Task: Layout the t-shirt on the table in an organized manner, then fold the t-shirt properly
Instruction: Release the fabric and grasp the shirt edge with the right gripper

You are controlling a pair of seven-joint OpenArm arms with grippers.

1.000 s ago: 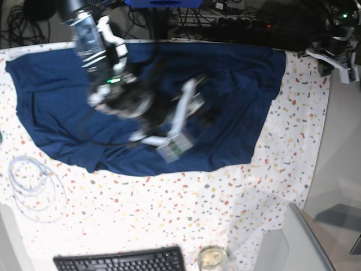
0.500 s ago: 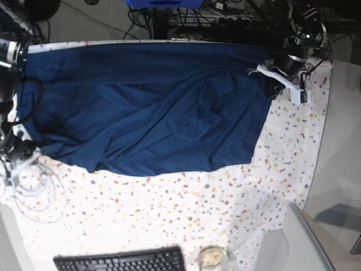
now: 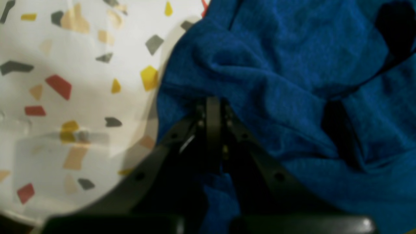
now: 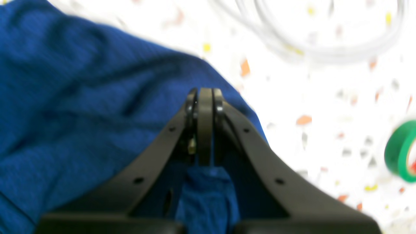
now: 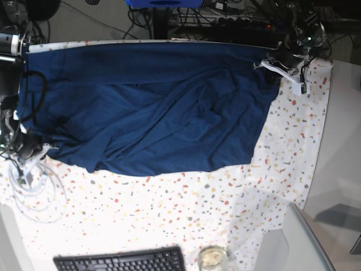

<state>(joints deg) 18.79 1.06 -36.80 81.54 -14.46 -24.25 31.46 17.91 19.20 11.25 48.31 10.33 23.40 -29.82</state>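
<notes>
Base view: soft, creased navy t-shirt (image 5: 152, 107) across flecked white table (image 5: 186, 214).

I see a black keyboard (image 5: 121, 260) at the near edge, a small glass jar (image 5: 212, 258) just beside it, coiled white cable (image 5: 34, 189) nearby, and a green tape roll (image 4: 401, 151).
</notes>
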